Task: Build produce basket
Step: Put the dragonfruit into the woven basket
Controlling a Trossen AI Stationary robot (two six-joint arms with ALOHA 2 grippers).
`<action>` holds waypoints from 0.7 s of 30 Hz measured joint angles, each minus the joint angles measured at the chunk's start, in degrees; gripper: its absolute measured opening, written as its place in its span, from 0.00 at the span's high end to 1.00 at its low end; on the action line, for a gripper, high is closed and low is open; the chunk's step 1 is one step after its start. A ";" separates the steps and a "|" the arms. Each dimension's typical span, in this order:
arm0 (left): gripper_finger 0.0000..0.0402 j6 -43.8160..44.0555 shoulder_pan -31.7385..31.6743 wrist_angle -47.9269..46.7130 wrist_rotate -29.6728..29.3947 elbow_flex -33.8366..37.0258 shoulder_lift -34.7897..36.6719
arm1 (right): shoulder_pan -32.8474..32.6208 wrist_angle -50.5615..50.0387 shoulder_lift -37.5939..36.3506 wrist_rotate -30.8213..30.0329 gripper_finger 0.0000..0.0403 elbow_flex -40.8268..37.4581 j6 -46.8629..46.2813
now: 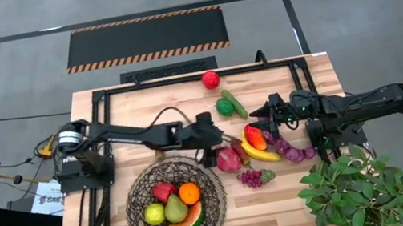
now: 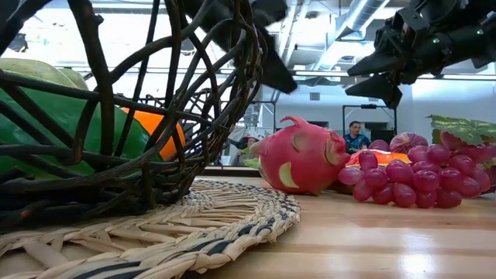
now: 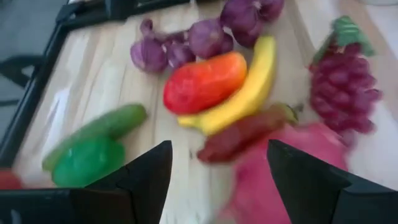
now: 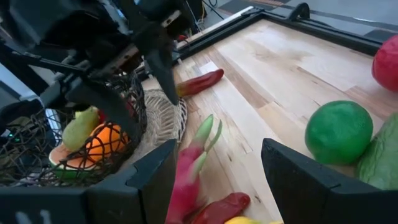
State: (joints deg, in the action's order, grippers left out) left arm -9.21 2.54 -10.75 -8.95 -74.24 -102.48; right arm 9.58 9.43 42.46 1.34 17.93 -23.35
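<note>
Basket (image 1: 175, 200) on the near-left part of the table, partly filled, with both arms above the loose produce beside it.

The basket stands on a woven mat (image 2: 225, 221) and holds an orange (image 1: 189, 193), a pear (image 1: 174, 208), a watermelon slice (image 1: 187, 222), a yellow-green fruit (image 1: 154, 214) and a red piece (image 1: 163, 191). The left gripper (image 1: 210, 140) hangs just over the pink dragonfruit (image 1: 228, 159), its fingers wide apart and holding nothing. The right gripper (image 1: 270, 109) is above the red-orange fruit (image 1: 255, 136) and the banana (image 1: 259, 152), also open and empty. Near them lie the purple grapes (image 1: 254, 177), a dark red pepper (image 3: 245, 134), a green cucumber (image 1: 234, 104), a green round fruit (image 1: 224, 107) and purple onions (image 1: 294, 150). A red apple (image 1: 211, 79) lies farther back, and a leafy plant (image 1: 360, 189) stands at the near-right corner.
</note>
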 joint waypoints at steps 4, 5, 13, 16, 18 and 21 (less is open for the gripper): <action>0.38 -3.66 -1.57 -9.76 0.86 -6.94 -4.59 | 0.00 -0.20 -0.06 0.02 0.37 -0.01 -0.12; 0.38 -4.26 -2.12 -13.97 1.38 -8.99 -5.72 | -0.01 -0.28 -0.13 0.02 0.37 -0.02 -0.13; 0.38 -10.80 -5.38 -35.11 5.22 -22.83 -11.43 | 0.00 -0.46 -0.13 0.04 0.37 -0.02 0.11; 0.38 -12.70 -6.07 -38.02 6.53 -24.11 -13.50 | 0.00 -0.40 -0.13 0.08 0.37 -0.02 0.99; 0.38 -13.64 -6.35 -38.96 7.66 -24.09 -15.27 | 0.00 -0.37 -0.09 0.09 0.37 -0.02 1.01; 0.38 -14.74 -6.73 -39.19 6.69 -24.06 -17.45 | 0.07 -0.63 -0.07 0.09 0.37 -0.04 1.22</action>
State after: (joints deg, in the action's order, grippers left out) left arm -23.95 -4.19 -49.95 -2.26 -98.30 -119.93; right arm 9.65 8.80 42.39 1.44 17.89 -22.13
